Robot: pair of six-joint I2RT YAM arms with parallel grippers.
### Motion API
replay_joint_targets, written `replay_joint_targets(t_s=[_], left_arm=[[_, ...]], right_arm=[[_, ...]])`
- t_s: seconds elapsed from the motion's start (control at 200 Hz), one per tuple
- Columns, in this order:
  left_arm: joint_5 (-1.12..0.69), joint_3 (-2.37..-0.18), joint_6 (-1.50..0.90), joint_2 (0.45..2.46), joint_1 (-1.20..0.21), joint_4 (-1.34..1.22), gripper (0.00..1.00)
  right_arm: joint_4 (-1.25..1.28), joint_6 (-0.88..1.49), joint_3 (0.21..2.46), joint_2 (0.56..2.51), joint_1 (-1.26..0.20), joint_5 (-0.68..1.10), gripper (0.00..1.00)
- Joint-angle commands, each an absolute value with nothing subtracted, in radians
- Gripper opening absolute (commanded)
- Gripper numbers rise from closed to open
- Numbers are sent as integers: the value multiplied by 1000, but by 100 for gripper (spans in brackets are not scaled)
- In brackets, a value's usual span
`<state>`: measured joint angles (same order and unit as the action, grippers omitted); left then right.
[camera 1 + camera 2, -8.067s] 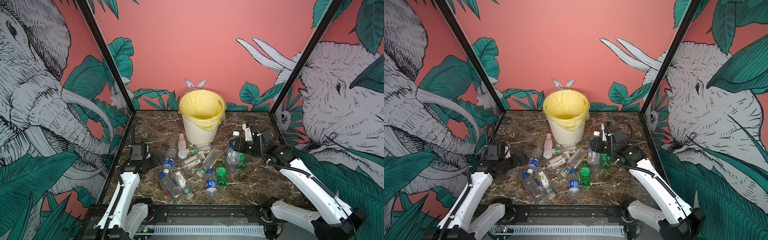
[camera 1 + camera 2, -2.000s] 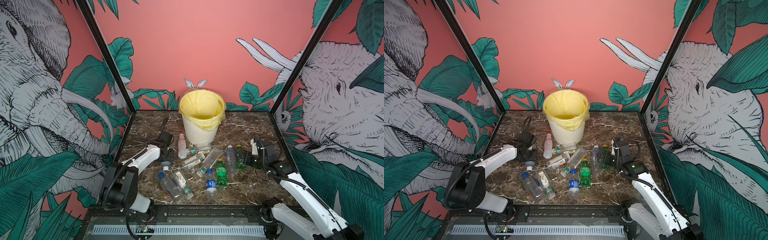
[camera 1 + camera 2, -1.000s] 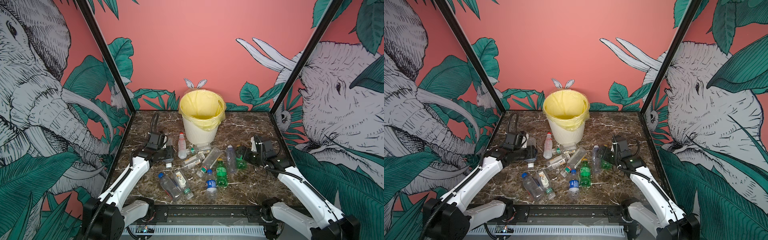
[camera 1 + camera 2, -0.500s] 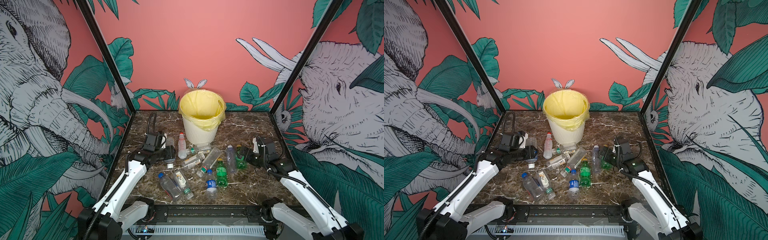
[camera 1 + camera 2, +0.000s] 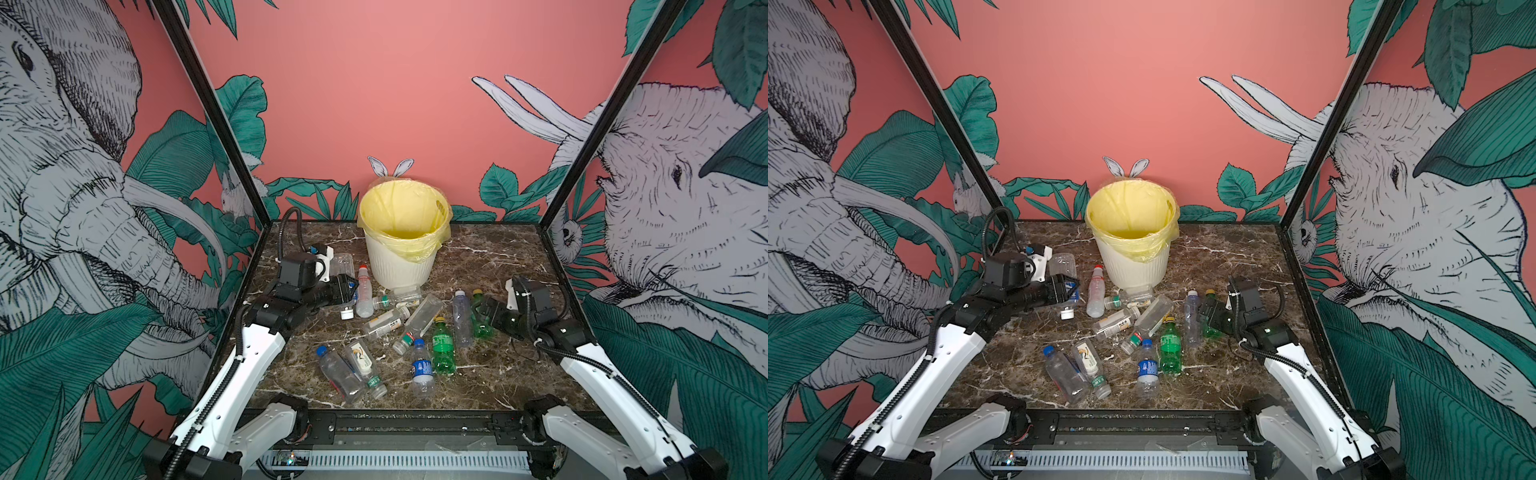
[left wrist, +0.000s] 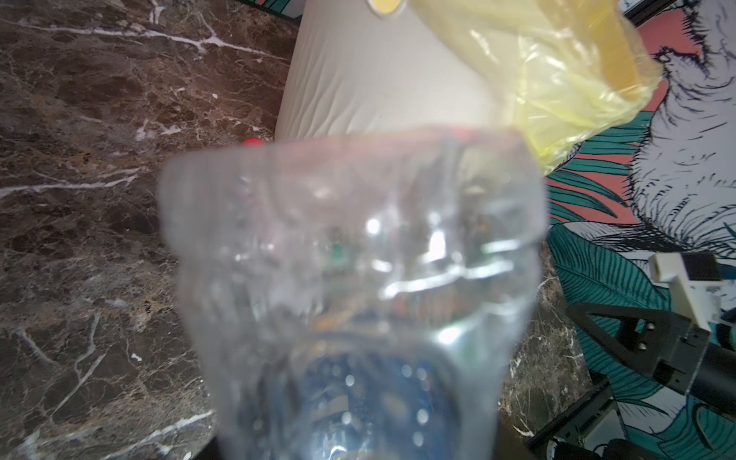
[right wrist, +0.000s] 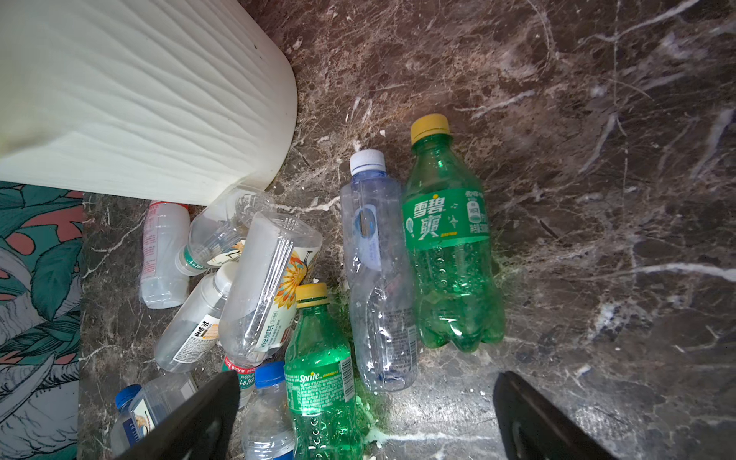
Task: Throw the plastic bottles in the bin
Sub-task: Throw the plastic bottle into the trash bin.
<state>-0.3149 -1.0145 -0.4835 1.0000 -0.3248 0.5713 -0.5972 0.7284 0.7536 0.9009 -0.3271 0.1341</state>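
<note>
**Left has a bottle, right is wide open over the pile**

Your left gripper (image 5: 344, 291) is pinched round the middle of a clear blue-label bottle (image 5: 343, 266). The base is up and the white cap points down at the marble table (image 5: 498, 257). I honestly can't tell whether the cap touches the marble or hangs just above it. The bottle is left of the bin (image 5: 399, 270), near it but not over the rim, and just beside a red-capped bottle (image 5: 363, 291) on the table. In the left wrist view the clear blue-label bottle (image 6: 350, 278) fills most of the frame and it's blurry. Behind it you get the bin's ribbed wall and the yellow bag (image 6: 557, 79) folded over the rim.

Your right gripper (image 5: 484, 311) sits low on the right side of the pile, fingers (image 7: 199, 418) spread wide with nothing pinched between them. In both top views it's right over a green bottle (image 5: 482, 330). The right wrist view shows that green bottle lying beside a clear pale-capped bottle (image 7: 378, 278), the two touching and their caps pointing the same way. A second green bottle (image 7: 318, 378) with a yellow cap lies on the far side of the clear one.

The rest of the plastic bottles (image 5: 415, 332) are scattered on the table in front of the bin, a couple pushed right up against its base. The bin itself stands upright at the back middle of the table.
</note>
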Motion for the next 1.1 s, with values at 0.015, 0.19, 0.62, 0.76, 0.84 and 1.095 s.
replay_joint_targets(t_s=[0.015,0.19,0.62,0.76,0.84,1.095], left_arm=[[-354,-1050,-517,991,-328,510,58],[-370,-1070,-536,994,-329,473,60],[-424,-1133,-589,1007,-328,346,60],[-448,-1134,-612,1010,-328,270,60],[-451,-1123,-622,1009,-329,231,60],[-467,-1041,-637,981,-328,117,60]], right_arm=[[-608,711,735,884,-322,107,99],[-608,707,736,888,-321,113,99],[-610,693,729,897,-319,121,99],[-609,690,727,897,-319,121,99],[-609,689,726,897,-319,123,99],[-601,691,720,900,-319,124,99]])
